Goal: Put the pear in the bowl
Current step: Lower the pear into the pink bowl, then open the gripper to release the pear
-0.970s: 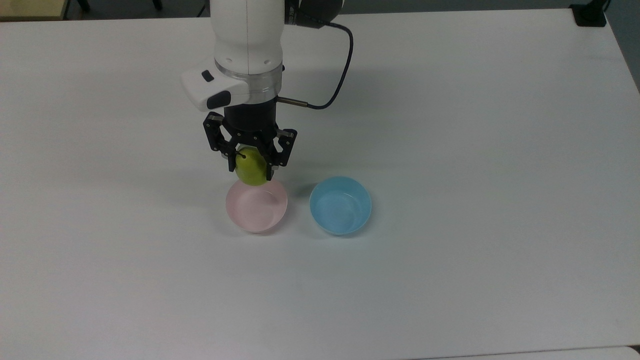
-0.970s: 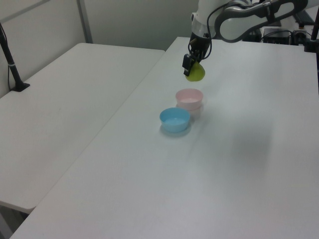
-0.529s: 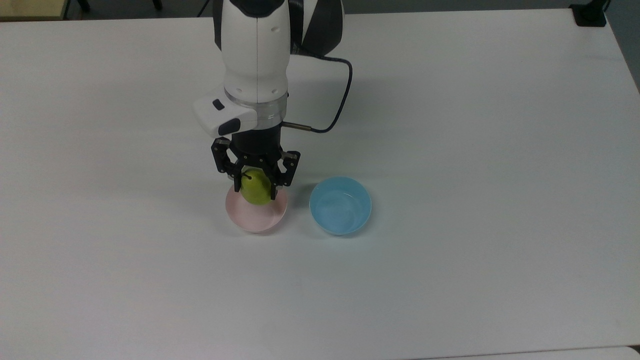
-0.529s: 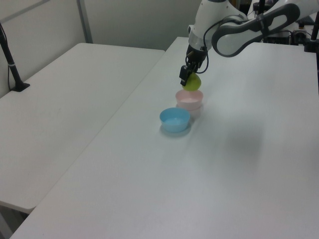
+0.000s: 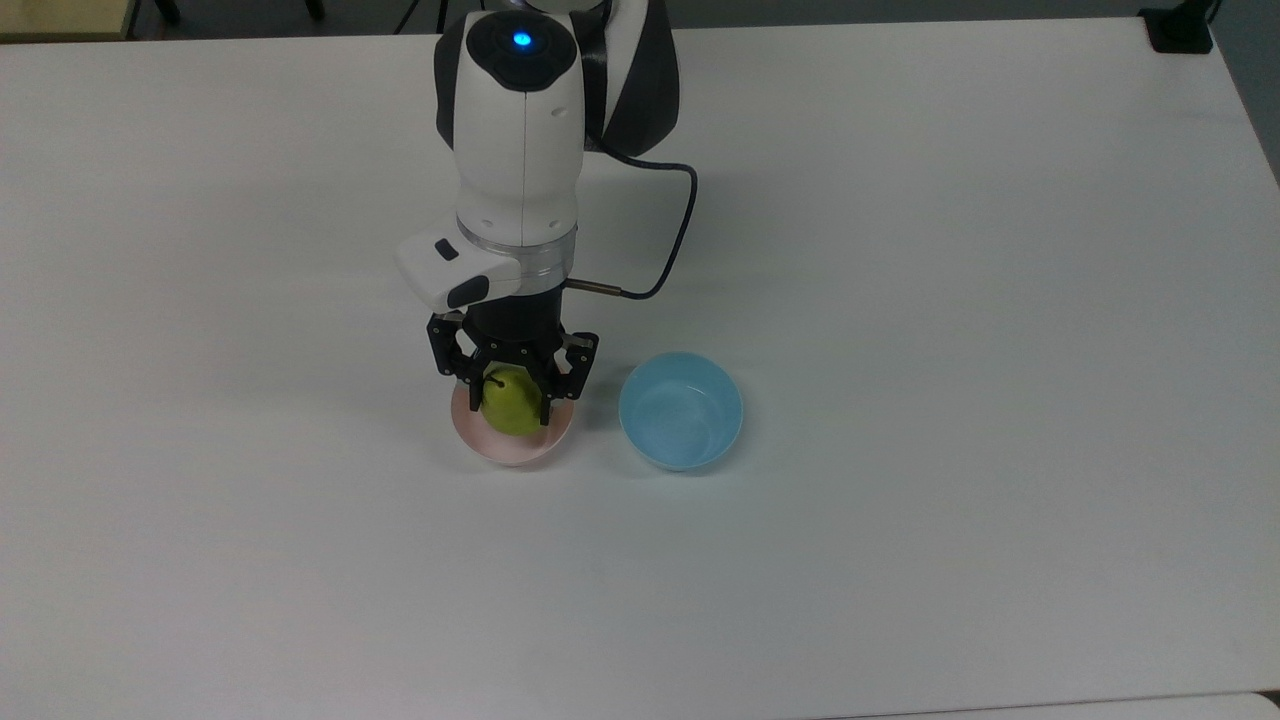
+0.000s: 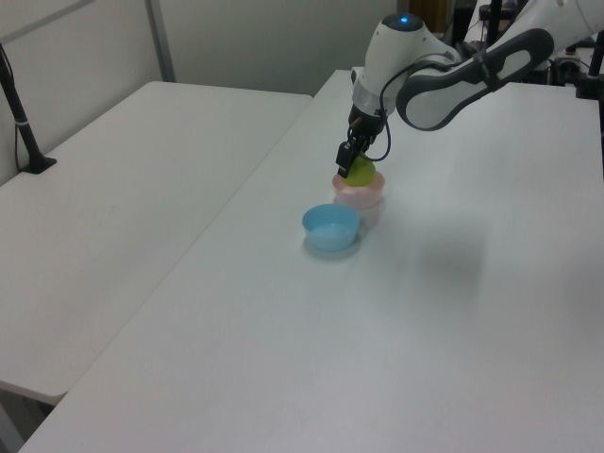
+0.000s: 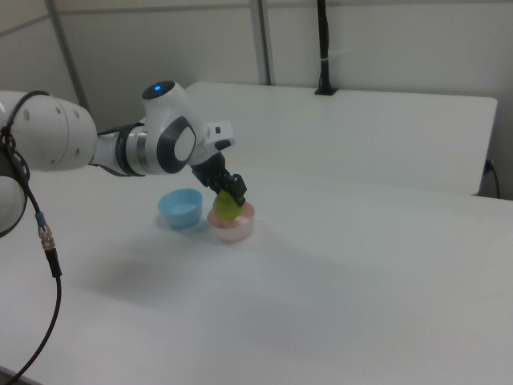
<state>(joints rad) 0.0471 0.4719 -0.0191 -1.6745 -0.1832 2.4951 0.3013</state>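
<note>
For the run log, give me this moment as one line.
phase: lowering | gripper: shut on pear | pear: inside pink bowl rim, unreleased | blue bowl: empty

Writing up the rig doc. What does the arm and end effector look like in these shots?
White glossy arm with dark grey joint sections and a lit blue dot on top of the upper housing. A clear ring sits at the wrist above a white flange carrying dark buttons. The end effector is black, with open linkage fingers. A thin dark cable loops from the arm to a metal plug at the wrist.

Light blue bowl (image 5: 680, 410) upright on the white table (image 5: 950, 300).
</note>
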